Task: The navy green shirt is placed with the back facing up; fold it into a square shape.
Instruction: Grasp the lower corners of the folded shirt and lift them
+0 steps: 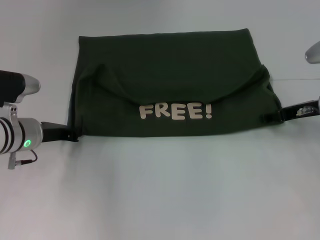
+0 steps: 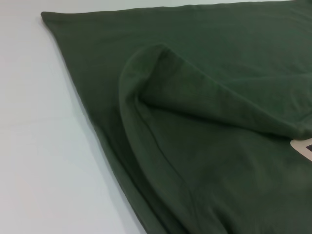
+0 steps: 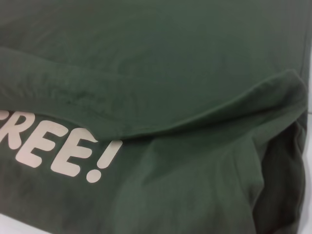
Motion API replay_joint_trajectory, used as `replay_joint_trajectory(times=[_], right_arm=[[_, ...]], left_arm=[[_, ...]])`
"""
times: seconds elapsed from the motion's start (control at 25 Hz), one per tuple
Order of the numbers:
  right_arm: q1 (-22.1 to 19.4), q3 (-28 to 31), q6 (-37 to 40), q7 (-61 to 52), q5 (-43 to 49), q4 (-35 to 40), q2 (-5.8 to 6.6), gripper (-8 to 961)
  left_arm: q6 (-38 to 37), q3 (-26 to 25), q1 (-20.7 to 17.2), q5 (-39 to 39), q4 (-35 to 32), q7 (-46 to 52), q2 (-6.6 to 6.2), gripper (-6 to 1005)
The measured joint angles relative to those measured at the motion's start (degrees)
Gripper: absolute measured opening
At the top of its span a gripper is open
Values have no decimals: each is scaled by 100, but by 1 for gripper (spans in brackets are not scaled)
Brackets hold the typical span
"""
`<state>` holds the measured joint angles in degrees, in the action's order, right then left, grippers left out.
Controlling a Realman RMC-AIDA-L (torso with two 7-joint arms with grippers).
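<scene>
From the head view, the navy green shirt (image 1: 170,65) lies on a plain white surface (image 1: 160,190), already doubled over into a broad, roughly rectangular shape. Its fabric is soft and matte, dark olive. The near half is a flap folded up over the rest, with a curved, drooping upper edge, and it carries pale cream block letters reading "FREE!" (image 1: 177,111). The far edge runs straight; the near edge is a clean fold line. The left pincer (image 1: 74,134), black at the end of a silver wrist with a green light, sits at the shirt's near left corner, touching the cloth. The right pincer (image 1: 274,116), also black, meets the near right corner, where the fabric bunches slightly. The left fingers are nearly shut, most likely with cloth pinched between them; the right fingers are parted wide and hold nothing.

In the left wrist view, the shirt (image 2: 204,146) fills most of the picture. A rounded fold of fabric rises in a soft ridge with a stitched hem along it, over a flat layer beneath. The white surface (image 2: 44,146) shows beside the shirt's straight edge.

In the right wrist view, the shirt (image 3: 185,63) shows a thick, rolled hem sweeping across, with the cream lettering (image 3: 63,148) below it, smooth against the knit. A deep shadowed pocket of cloth sags at one side.
</scene>
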<state>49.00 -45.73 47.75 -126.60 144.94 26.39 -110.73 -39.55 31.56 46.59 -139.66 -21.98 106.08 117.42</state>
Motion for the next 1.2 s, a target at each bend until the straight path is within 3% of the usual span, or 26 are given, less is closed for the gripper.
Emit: replay_joint_trajectory(times=[0.56, 0.84, 1.04, 1.2], right_arm=[[-11, -15, -1028, 883, -7, -286, -329, 765], [-17, -15, -1170, 1080, -18, -370, -362, 765], [-48, 0, -1295, 1164, -25, -432, -390, 719], [-54, -6, -1300, 1233, -28, -433, -416, 575]], left_arm=[[-77, -1, -9, 0, 1, 1, 0, 20], [-89, -1, -2, 0, 1, 9, 0, 21], [-97, -1, -1, 0, 1, 10, 0, 20], [-98, -1, -4, 0, 1, 10, 0, 20]])
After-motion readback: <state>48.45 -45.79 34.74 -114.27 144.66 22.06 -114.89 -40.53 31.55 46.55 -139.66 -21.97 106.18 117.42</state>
